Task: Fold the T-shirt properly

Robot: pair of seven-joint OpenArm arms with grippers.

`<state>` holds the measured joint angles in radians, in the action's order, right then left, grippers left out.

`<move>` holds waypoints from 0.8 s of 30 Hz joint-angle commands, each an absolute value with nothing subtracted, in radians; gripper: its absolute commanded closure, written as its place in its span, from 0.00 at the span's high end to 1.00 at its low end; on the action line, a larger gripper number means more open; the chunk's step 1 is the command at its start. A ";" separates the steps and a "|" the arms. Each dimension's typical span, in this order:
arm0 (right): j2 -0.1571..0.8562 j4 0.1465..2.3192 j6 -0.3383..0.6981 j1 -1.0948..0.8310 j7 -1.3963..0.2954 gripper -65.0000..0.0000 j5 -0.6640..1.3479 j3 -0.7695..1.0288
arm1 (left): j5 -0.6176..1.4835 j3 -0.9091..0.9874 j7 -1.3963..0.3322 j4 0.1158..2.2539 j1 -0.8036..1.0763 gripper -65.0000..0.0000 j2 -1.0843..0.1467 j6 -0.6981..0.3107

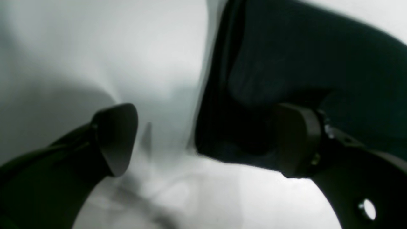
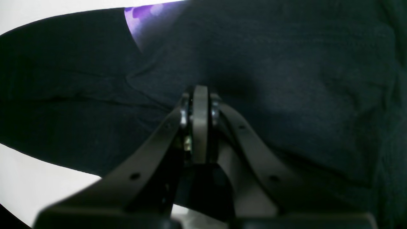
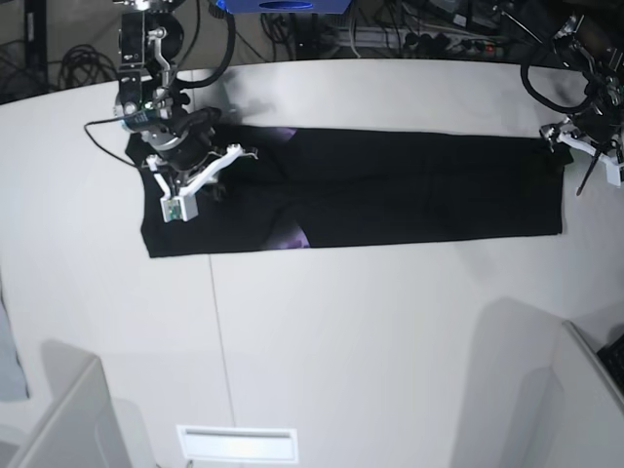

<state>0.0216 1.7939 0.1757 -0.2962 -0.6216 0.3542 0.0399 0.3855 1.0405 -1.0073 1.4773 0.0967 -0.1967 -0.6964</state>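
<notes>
The black T-shirt [image 3: 419,190] lay folded into a long strip across the white table [image 3: 390,341]. The left gripper's [image 1: 206,140] fingers stood wide apart at one end; the right gripper's [image 2: 202,127] were together over the other.

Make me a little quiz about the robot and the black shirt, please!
1. True or false: the left gripper is open.
2. Fill in the blank: the print peeking out of the T-shirt is ____.
3. Which gripper is over the same end of the T-shirt as the purple patches: A) left, B) right?

Key: 1. true; 2. purple; 3. B
</notes>
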 commanded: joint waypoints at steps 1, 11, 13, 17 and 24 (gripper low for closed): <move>0.024 1.813 0.176 -0.297 -0.601 0.00 0.358 0.042 | 0.395 1.044 -0.984 1.472 0.071 0.98 -0.228 -0.698; 0.024 1.814 0.176 -0.300 -0.601 0.00 0.358 0.041 | 0.263 0.938 -0.974 1.374 -0.002 0.89 -0.226 -0.698; 0.024 1.816 0.176 -0.308 -0.601 0.00 0.358 0.041 | 0.262 0.915 -0.941 1.357 0.002 0.81 -0.225 -0.698; 0.024 1.817 0.176 -0.320 -0.596 0.00 0.358 0.048 | 0.262 0.906 -0.917 1.319 0.007 0.56 -0.226 -0.698; 0.028 1.825 0.177 -0.343 -0.596 0.00 0.361 0.048 | 0.262 0.906 -0.915 1.291 0.005 0.06 -0.231 -0.698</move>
